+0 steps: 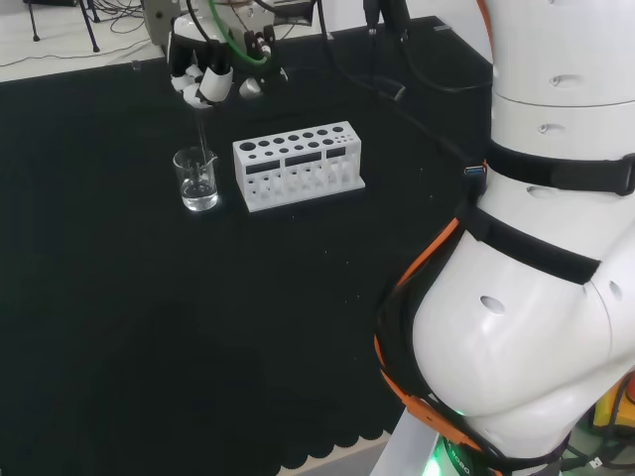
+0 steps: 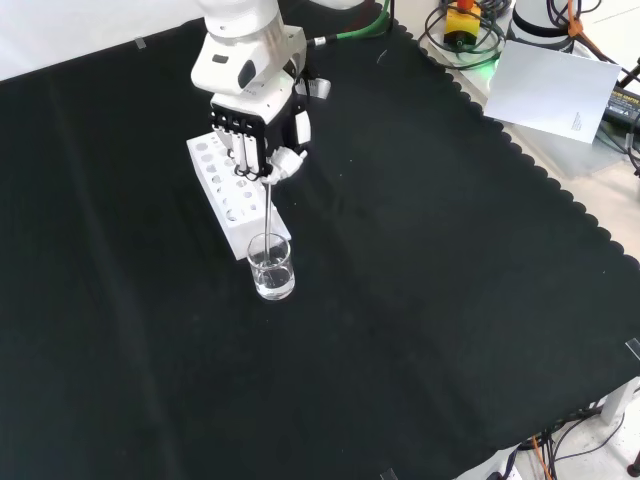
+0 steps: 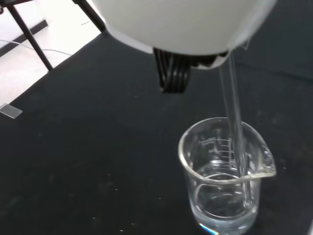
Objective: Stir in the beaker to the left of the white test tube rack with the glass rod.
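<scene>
We see the hand point(image 2: 252, 125) above the beaker point(image 2: 271, 267), its fingers curled round the top of the glass rod point(image 2: 269, 215). The rod points down into the beaker, which has some clear liquid in it. The beaker stands on the table point(image 2: 430, 300), just beside the white rack point(image 1: 298, 165).

place: lab | evidence: test tube rack point(image 1: 299, 166), glass beaker point(image 1: 196, 178), black-cloth bench point(image 2: 430, 250), cables

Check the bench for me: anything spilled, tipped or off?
Nothing stands out. The beaker stands upright beside the rack, the cloth around it looks dry, and the hand holds the rod inside it.
</scene>
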